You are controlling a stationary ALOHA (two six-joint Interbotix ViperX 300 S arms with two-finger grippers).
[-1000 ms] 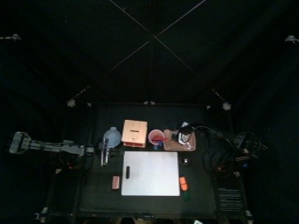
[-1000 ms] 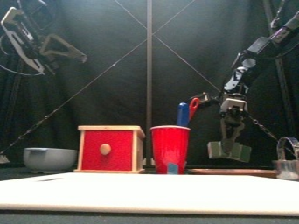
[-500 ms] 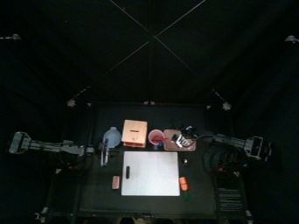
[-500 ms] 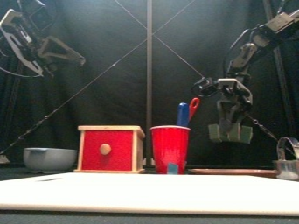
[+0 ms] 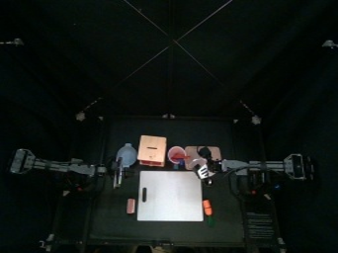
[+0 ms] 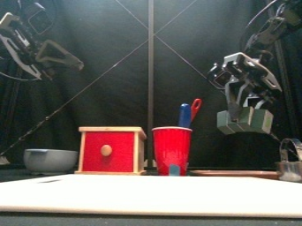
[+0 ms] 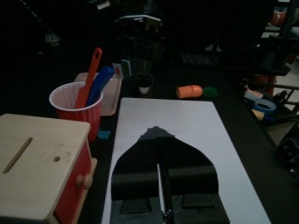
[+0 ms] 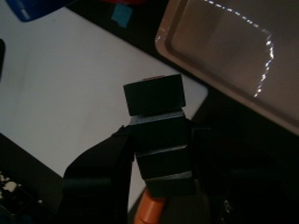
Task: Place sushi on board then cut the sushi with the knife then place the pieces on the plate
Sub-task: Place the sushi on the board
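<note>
My right gripper (image 6: 245, 121) hangs well above the table, shut on the dark green sushi roll (image 8: 158, 129). In the top view the right gripper (image 5: 205, 172) is over the back right corner of the white cutting board (image 5: 172, 198), just in front of the pink tray (image 5: 199, 154). The roll (image 7: 140, 85) hangs level from the jaws. A red cup (image 6: 172, 150) with a blue knife (image 6: 185, 115) and a red knife (image 6: 195, 106) stands behind the board. My left gripper (image 7: 162, 194) is shut and empty at the board's left side.
A wooden box with a red drawer front (image 6: 112, 150) and a blue-grey bowl (image 6: 49, 160) stand at the back left. An orange toy (image 5: 208, 208) lies right of the board, a pink one (image 5: 129, 206) left of it. A metal cutter (image 6: 290, 157) sits at the far right.
My right gripper has carried the sushi roll up from the pink tray and forward to the board's back right corner. The left arm has stayed in place.
</note>
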